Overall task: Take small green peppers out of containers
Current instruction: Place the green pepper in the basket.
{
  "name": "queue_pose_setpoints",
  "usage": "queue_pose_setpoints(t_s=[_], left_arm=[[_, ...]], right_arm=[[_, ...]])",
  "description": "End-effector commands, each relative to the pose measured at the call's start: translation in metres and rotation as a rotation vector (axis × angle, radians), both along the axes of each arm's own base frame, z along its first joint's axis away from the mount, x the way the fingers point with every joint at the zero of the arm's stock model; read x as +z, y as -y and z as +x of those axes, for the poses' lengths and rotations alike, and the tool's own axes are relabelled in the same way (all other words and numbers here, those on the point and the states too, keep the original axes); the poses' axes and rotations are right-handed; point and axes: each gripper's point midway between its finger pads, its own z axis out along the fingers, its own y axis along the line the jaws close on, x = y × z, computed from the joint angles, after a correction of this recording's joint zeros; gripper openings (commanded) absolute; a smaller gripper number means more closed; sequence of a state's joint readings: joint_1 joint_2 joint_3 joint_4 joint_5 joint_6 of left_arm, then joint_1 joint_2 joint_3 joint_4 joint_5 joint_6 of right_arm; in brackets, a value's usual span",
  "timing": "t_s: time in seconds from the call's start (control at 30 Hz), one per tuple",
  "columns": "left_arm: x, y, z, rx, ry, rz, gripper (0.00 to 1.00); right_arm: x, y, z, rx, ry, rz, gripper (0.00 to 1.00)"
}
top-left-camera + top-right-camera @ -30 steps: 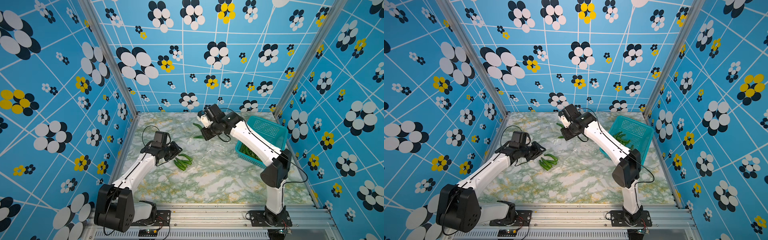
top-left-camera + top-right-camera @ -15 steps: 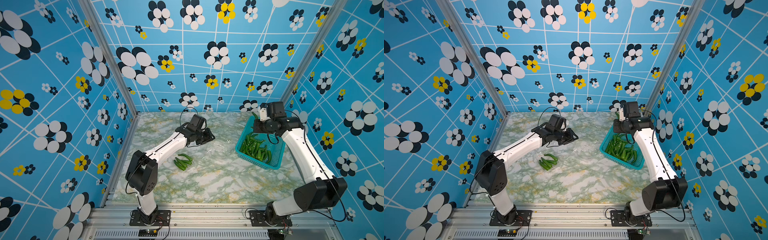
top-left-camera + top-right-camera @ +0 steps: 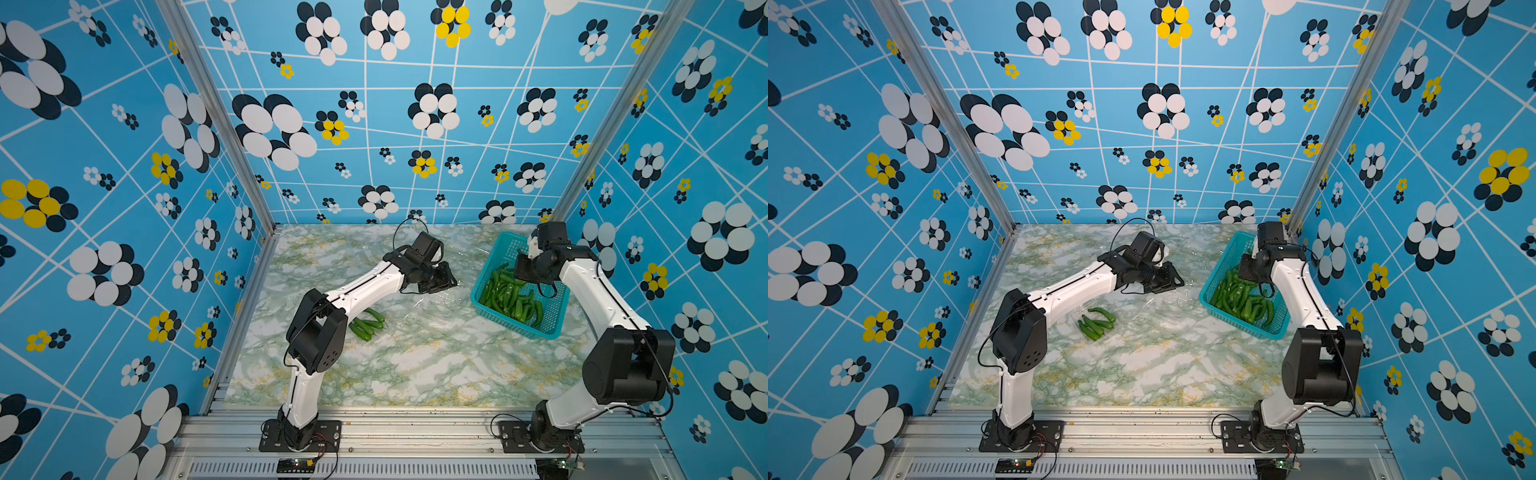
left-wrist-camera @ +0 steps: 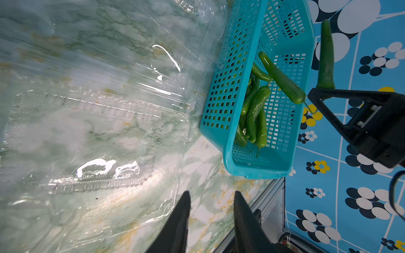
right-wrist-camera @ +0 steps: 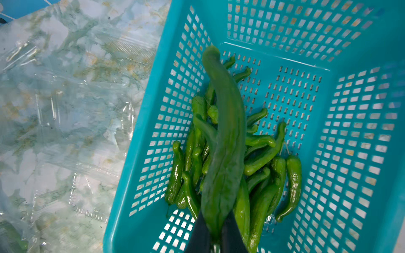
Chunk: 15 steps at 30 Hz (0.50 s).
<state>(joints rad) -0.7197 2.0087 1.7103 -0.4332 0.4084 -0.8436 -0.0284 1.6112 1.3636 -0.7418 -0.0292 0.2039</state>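
My right tool (image 5: 215,232) grips one green pepper (image 5: 225,135) over the teal basket (image 3: 488,266) of peppers (image 3: 509,297), at the right in both top views. My left tool (image 4: 211,203), part open and empty, hovers over a clear clamshell container (image 4: 98,142).

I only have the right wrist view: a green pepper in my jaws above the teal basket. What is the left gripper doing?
Observer: The left gripper is open, nothing between its jaws, near a clear clamshell container.
Operator: Anything in that container?
Observer: It looks empty in the left wrist view.
Operator: Any peppers elsewhere?
Observer: A small cluster of green peppers lies beside the left arm; whether clear plastic surrounds it I cannot tell.
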Motion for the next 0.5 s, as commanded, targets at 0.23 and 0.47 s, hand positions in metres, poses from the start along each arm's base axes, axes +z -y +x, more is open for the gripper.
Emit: queue_pose_setpoints(t_s=[0.23,0.47], left_arm=[[0.012,-0.046,0.01,0.069,0.034,0.001,0.35],[0.01,-0.086,0.01,0.145,0.037,0.016,0.35]], right_arm=[[-0.03,-0.018,-0.016,0.022,-0.09,0.078,0.24],[-0.008,-0.02,-0.022,0.036,-0.049,0.023,0.46]])
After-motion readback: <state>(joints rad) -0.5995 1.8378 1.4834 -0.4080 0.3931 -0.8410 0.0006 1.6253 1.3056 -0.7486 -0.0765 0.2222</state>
